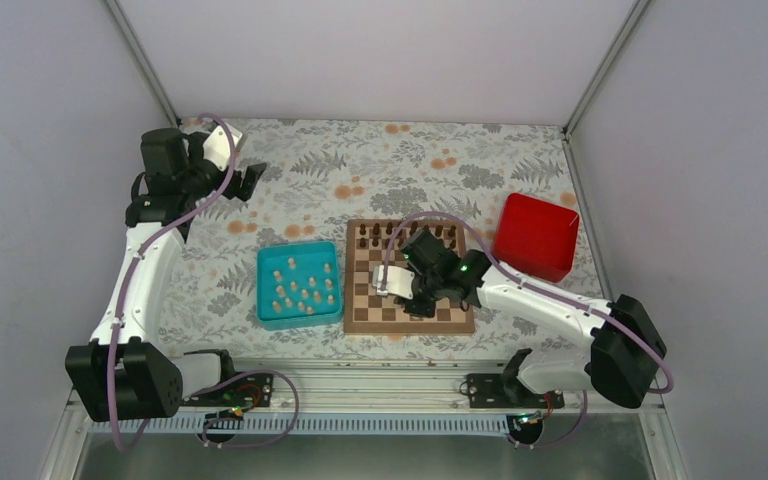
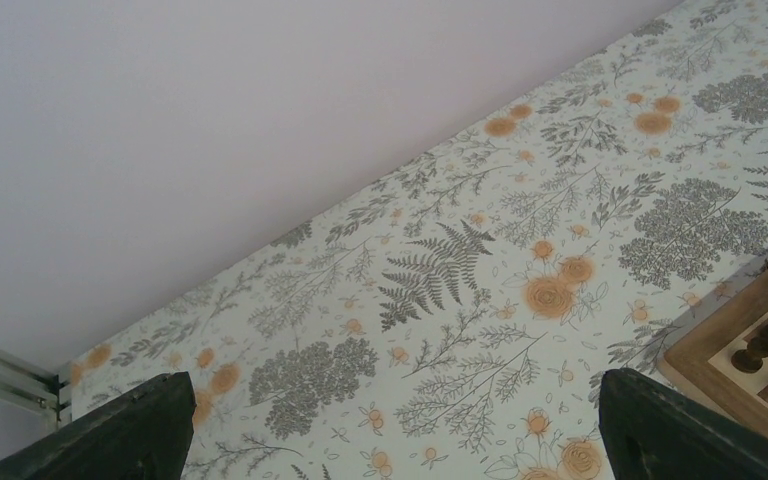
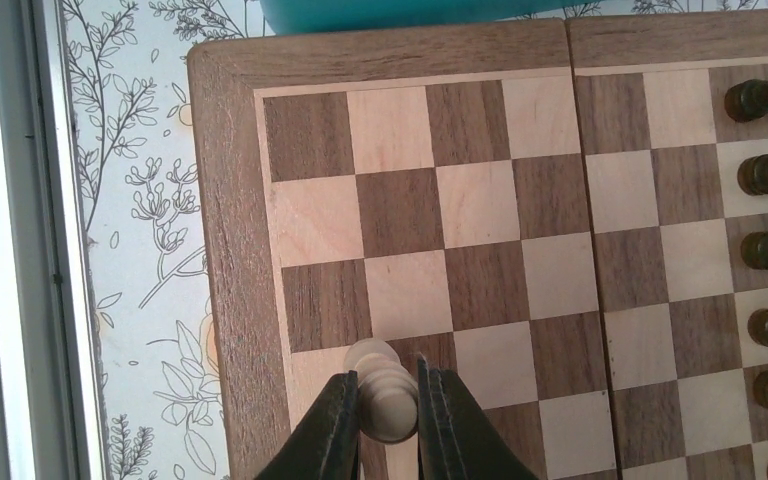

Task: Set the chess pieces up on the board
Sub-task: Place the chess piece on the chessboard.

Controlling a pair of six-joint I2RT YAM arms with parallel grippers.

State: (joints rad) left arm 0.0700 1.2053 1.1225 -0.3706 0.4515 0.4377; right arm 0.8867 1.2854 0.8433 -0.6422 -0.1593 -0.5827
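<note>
- My right gripper (image 3: 385, 405) is clamped on one pale piece (image 3: 373, 365), pinched between both fingers over an edge square of the board (image 3: 235, 200), next to its border; I cannot tell whether it touches the wood.
- The top camera shows what that wrist view misses: the other pale pieces (image 1: 305, 295) stand in the teal tray (image 1: 262, 290) just left of the board, and a red box (image 1: 535, 235) sits to its right.
- The dark pieces (image 3: 765, 250) line the far rows.
- My left gripper (image 2: 392, 400) hangs wide open over the floral table (image 2: 460, 270), well apart from the tray.
</note>
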